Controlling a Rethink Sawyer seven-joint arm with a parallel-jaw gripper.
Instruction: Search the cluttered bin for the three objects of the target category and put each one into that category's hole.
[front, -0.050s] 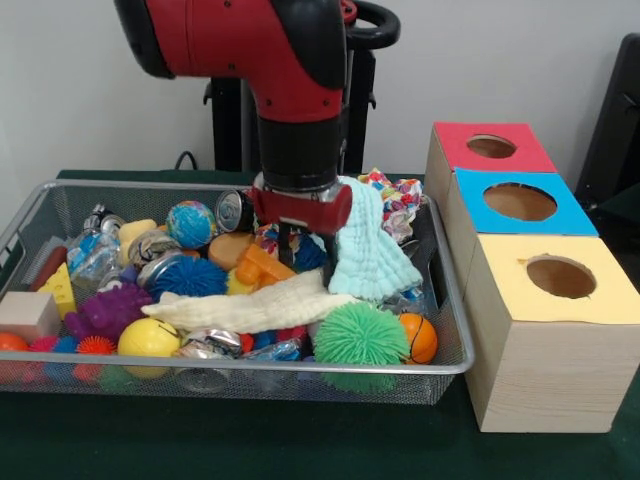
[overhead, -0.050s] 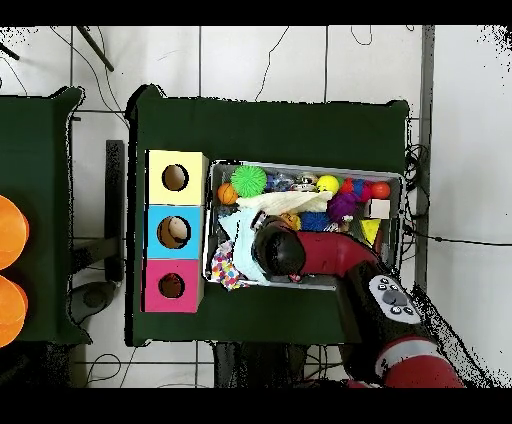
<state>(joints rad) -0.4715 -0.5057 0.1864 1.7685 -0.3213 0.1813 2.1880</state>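
Note:
My gripper (front, -0.050s: 303, 240) reaches down into the middle of the wire bin (front, -0.050s: 300, 367). It is shut on a pale green knitted cloth (front, -0.050s: 370, 245), which hangs from its right side in a raised peak. A long cream cloth (front, -0.050s: 250, 310) lies across the pile just in front of it. A patterned cloth (front, -0.050s: 395, 195) sits at the bin's back right corner. In the overhead view the arm (overhead, -0.050s: 300, 252) covers the gripper, with the pale green cloth (overhead, -0.050s: 238, 228) beside it and the cream cloth (overhead, -0.050s: 285, 201) beyond.
Three boxes with round holes stand right of the bin: red (front, -0.050s: 450, 140), blue (front, -0.050s: 480, 185) and yellow (front, -0.050s: 520, 300). The bin also holds a green spiky ball (front, -0.050s: 360, 335), an orange ball (front, -0.050s: 420, 338), a yellow ball (front, -0.050s: 148, 338), cans (front, -0.050s: 235, 210) and a wooden block (front, -0.050s: 25, 315).

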